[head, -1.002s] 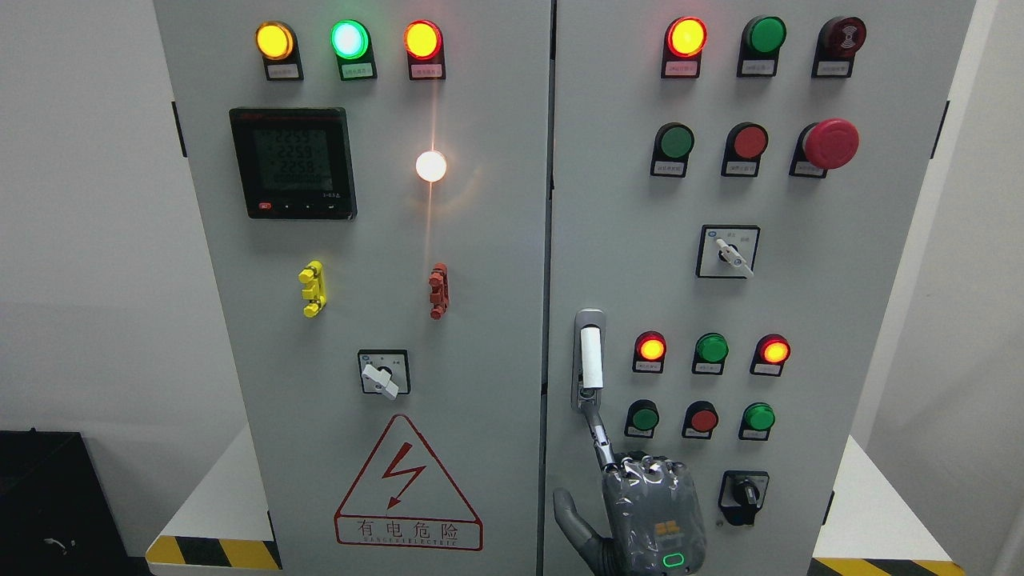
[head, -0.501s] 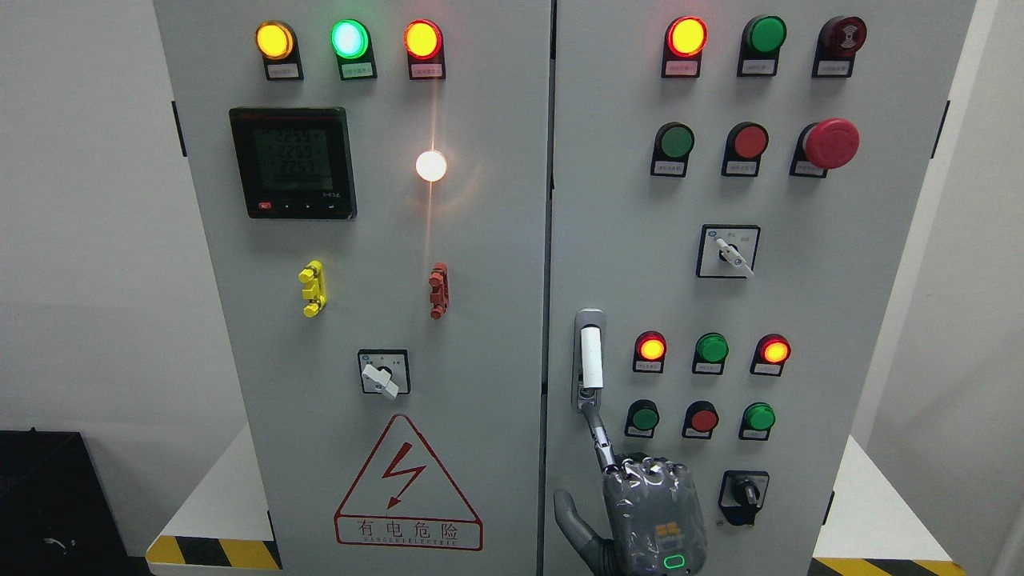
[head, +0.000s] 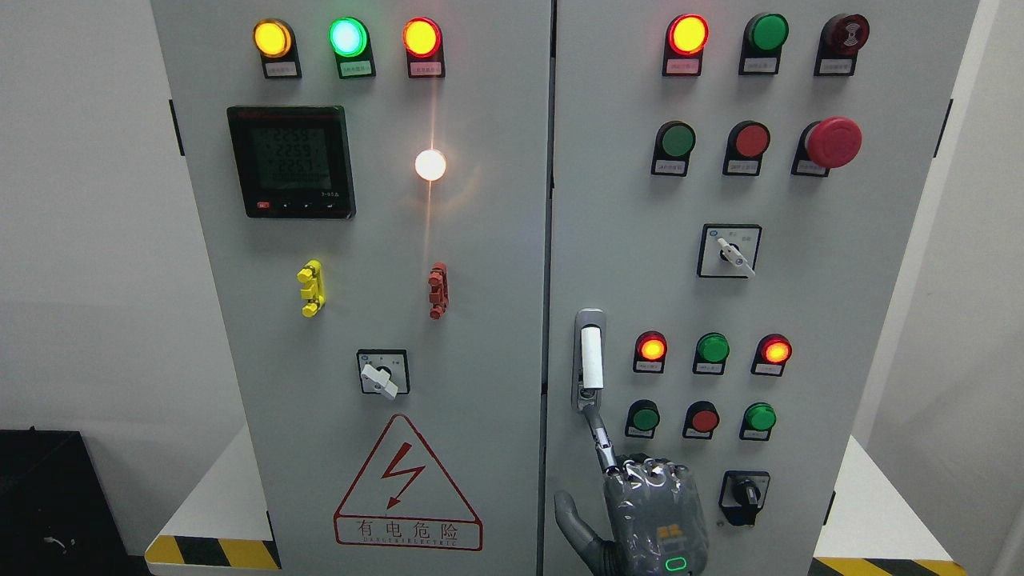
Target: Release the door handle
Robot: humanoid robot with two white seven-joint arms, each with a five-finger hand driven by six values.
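Observation:
The door handle [head: 590,358] is a white and chrome upright lever on the left edge of the right cabinet door [head: 800,320], which is closed. My right hand [head: 632,496] comes up from the bottom edge just below the handle. Its index finger [head: 600,440] points straight up, with the tip at the handle's lower end. The thumb [head: 570,516] is spread out to the left, and the hand grips nothing. The left arm is out of view.
The left cabinet door [head: 360,320] carries a meter [head: 291,162], lamps, a rotary switch [head: 381,373] and a warning triangle [head: 408,484]. The right door carries push buttons, a red emergency stop [head: 832,142] and two selector switches. A black box [head: 48,504] stands at lower left.

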